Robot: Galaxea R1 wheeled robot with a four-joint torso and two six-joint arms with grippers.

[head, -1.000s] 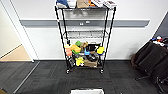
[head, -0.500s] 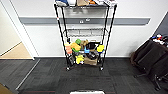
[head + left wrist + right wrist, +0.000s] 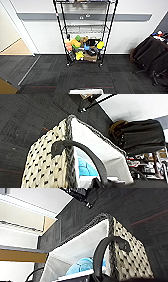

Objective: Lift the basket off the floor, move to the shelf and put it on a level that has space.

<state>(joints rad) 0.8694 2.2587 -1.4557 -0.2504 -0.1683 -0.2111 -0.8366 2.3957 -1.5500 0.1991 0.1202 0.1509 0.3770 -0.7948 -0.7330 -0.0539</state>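
Note:
The basket [image 3: 86, 91] shows as a pale rim at the bottom edge of the head view, over the dark carpet floor [image 3: 50, 75] near its red line. Straight ahead, the black wire shelf [image 3: 109, 27] stands against the white wall. Its level [image 3: 86, 31] second from the top looks bare. In the left wrist view the woven basket [image 3: 47, 166] hangs by a dark arched handle [image 3: 82, 152] that runs into my left gripper [image 3: 100, 183]. The right wrist view shows the basket [image 3: 130, 255] with its other handle [image 3: 105, 244] in my right gripper [image 3: 100, 278]. Something blue [image 3: 80, 264] lies inside.
Colourful toys and boxes [image 3: 83, 48] crowd a lower tier of the rack. A dark draped chair [image 3: 150, 55] stands at the right. At the left are tan wooden flooring [image 3: 15, 48], a metal floor strip [image 3: 28, 71] and a brown cardboard corner [image 3: 6, 87].
The whole head view has shifted slightly toward the rack, which looks a little larger. The basket rim stays at the bottom edge.

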